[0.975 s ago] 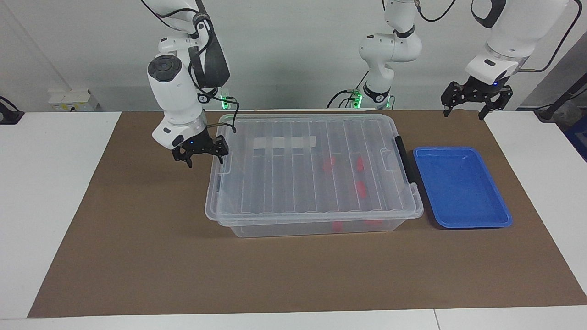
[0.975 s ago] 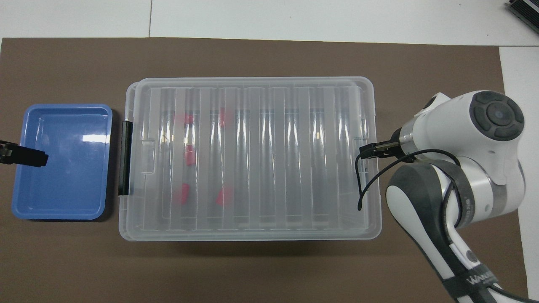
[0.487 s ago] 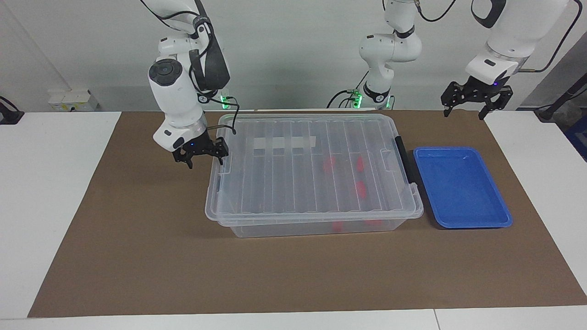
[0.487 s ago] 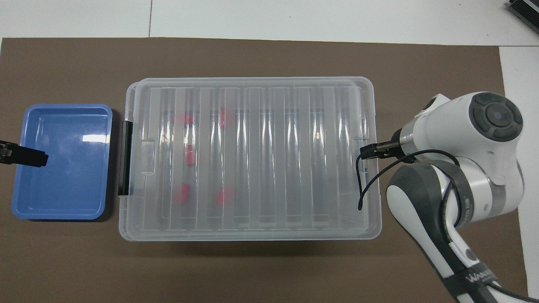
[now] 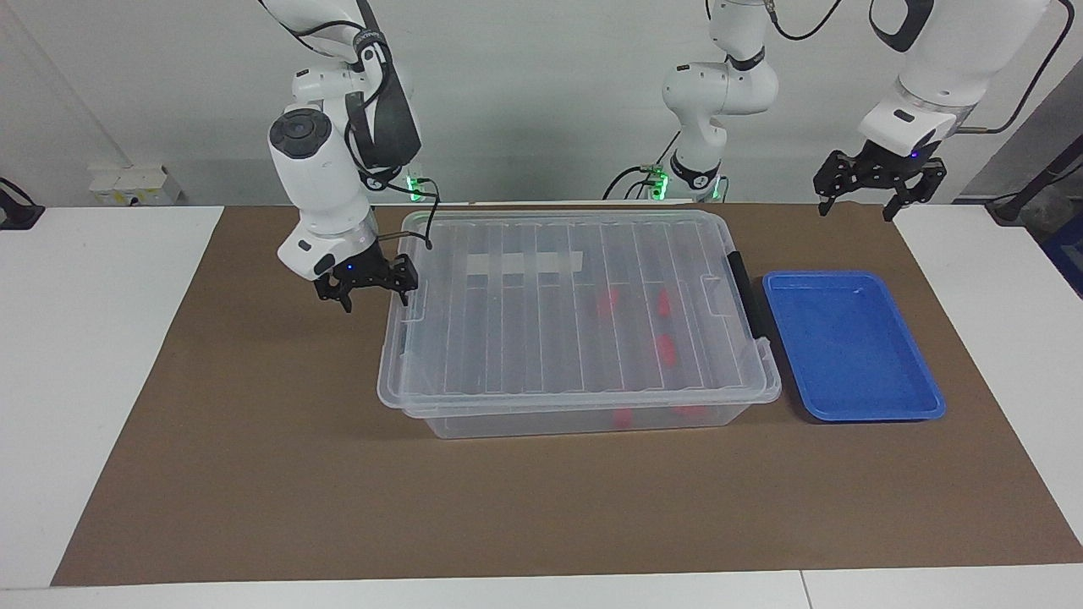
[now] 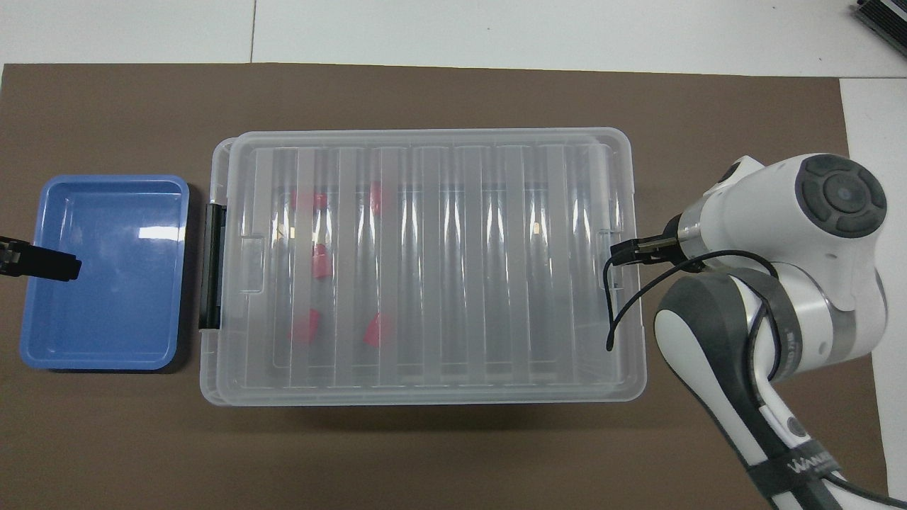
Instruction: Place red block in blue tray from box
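Nothing done yet. Box [image 5: 575,317] at mid-table, lid [image 6: 425,262] still on, red block [image 5: 666,348] with its like inside, toward the tray end. Blue tray [image 5: 850,345] just beside box, bare. Right gripper [image 5: 367,286] spread at box's end; left gripper [image 5: 880,188] spread, waiting above tray's end. Left: lift lid, fetch block, drop in tray.

Both arms are wearing glossy white shells with dark grey bands at the joints. A round grey cap is showing on the right arm's wrist, and a thin black cable is looping off it. The right claw [image 5: 365,286] and left claw [image 5: 880,180] are black, each showing a small blue light (green lights at the bases).
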Robot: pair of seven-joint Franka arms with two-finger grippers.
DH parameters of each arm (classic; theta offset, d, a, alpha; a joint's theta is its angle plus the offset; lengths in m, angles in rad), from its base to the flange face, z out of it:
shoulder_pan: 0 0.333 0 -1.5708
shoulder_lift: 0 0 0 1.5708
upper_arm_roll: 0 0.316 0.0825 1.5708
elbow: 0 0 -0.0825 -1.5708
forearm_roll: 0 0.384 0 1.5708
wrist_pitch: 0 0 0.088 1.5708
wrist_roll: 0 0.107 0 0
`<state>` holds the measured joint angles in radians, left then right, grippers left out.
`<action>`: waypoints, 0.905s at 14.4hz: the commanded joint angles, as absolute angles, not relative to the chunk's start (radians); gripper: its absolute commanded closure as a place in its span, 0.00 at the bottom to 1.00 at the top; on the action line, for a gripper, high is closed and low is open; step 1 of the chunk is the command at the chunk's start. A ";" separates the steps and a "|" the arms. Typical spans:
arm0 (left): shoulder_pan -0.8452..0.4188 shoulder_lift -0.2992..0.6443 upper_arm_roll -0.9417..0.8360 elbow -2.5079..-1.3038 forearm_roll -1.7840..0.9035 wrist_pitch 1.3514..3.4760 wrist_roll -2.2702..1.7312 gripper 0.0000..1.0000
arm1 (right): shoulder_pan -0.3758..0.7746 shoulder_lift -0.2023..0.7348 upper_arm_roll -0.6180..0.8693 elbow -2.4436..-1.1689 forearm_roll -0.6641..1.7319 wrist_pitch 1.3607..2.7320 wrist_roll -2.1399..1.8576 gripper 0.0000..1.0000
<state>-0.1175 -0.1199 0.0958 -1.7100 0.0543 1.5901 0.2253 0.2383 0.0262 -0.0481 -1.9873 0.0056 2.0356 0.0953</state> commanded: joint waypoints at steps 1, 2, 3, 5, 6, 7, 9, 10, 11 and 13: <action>-0.115 -0.133 0.094 -1.729 0.064 1.592 0.215 0.00 | 0.218 0.034 -0.046 -1.987 -0.018 2.054 0.074 0.00; -0.115 -0.133 0.094 -1.729 0.064 1.592 0.216 0.00 | 0.216 0.034 -0.048 -1.987 -0.021 2.054 0.074 0.00; -0.115 -0.133 0.094 -1.729 0.064 1.594 0.216 0.00 | 0.215 0.035 -0.048 -1.987 -0.028 2.054 0.074 0.00; -0.115 -0.133 0.094 -1.729 0.064 1.594 0.216 0.00 | 0.192 0.035 -0.048 -1.985 -0.032 2.054 0.072 0.00; -0.115 -0.133 0.094 -1.729 0.064 1.594 0.216 0.00 | 0.187 0.037 -0.048 -1.985 -0.032 2.054 0.071 0.00; -0.115 -0.133 0.094 -1.729 0.064 1.594 0.216 0.00 | 0.180 0.037 -0.048 -1.985 -0.032 2.052 0.071 0.00; -0.115 -0.133 0.094 -1.729 0.064 1.592 0.215 0.00 | 0.173 0.035 -0.048 -1.985 -0.032 2.049 0.071 0.00; -0.114 -0.133 0.094 -1.729 0.064 1.594 0.215 0.00 | 0.166 0.037 -0.049 -1.983 -0.032 2.048 0.071 0.00; -0.115 -0.133 0.094 -1.729 0.064 1.592 0.215 0.00 | 0.155 0.037 -0.049 -1.983 -0.032 2.046 0.069 0.00; -0.114 -0.133 0.094 -1.729 0.064 1.594 0.216 0.00 | 0.146 0.035 -0.049 -1.983 -0.032 2.042 0.069 0.00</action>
<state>-0.1175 -0.1199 0.0958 -1.7100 0.0543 1.5901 0.2252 0.1730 0.0274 -0.0506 -1.9869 -0.0207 2.0376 0.0910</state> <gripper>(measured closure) 0.000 0.000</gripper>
